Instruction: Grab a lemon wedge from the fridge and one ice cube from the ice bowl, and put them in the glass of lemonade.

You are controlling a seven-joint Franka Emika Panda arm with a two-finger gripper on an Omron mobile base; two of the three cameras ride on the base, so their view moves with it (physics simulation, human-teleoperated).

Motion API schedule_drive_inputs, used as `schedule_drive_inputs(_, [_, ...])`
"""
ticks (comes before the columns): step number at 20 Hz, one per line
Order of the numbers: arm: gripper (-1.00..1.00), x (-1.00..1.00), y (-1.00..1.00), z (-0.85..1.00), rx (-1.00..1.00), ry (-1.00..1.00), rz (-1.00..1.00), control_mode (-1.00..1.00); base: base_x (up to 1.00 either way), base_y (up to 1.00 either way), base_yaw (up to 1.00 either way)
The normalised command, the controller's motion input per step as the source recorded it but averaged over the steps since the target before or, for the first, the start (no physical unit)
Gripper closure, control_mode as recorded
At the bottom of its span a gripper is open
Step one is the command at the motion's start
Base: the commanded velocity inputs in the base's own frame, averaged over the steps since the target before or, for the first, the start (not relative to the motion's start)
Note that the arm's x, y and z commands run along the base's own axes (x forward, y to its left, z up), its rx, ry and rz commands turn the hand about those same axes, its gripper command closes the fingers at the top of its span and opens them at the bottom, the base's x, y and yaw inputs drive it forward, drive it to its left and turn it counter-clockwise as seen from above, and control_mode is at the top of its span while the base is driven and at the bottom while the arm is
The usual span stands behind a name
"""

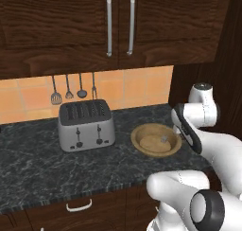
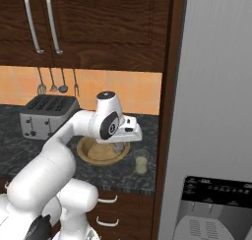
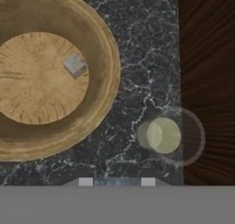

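In the hand view your camera looks straight down on the dark marble counter [image 3: 137, 58]. The ice bowl [image 3: 98, 103] takes up the upper left of the frame, and the ice cube [image 3: 75, 64] lies on its flat floor, right of centre. The glass of lemonade [image 3: 164, 135] sits at the lower right, close to the bowl's rim but apart from it, hard against the dark wooden panel [image 3: 206, 81] on the right edge. That closeness suits the job, I judge: the carry from bowl to glass is short.

The gripper [image 2: 118, 146] hangs over the gap between bowl and glass in the right base view, above both and touching neither. The fingers are spread; their tips show well apart at the bottom of the hand view, and nothing sits between them.

In the left base view the toaster [image 1: 86, 125] stands left of centre, well apart from the bowl, so it shouldn't hinder you.

The fridge [image 2: 216, 111] fills the right side of the right base view, doors closed, so the lemon wedge is presumably inside, unseen. Neither item looks to be in the glass yet; the cube seems the nearer target.
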Motion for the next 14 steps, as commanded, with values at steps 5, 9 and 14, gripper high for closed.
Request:
schedule_drive_inputs(5, [1.00, 0.25, -0.38, 0.00, 0.00, 0.00, -0.18, -1.00, 0.00, 0.00, 0.00])
schedule_drive_inputs(9, [1.00, 0.34, -0.37, 0.00, 0.01, 0.01, -0.19, -1.00, 0.00, 0.00, 0.00])
schedule_drive_inputs(14, [1.00, 0.13, -0.32, 0.00, 0.13, 0.00, -0.09, -1.00, 0.00, 0.00, 0.00])
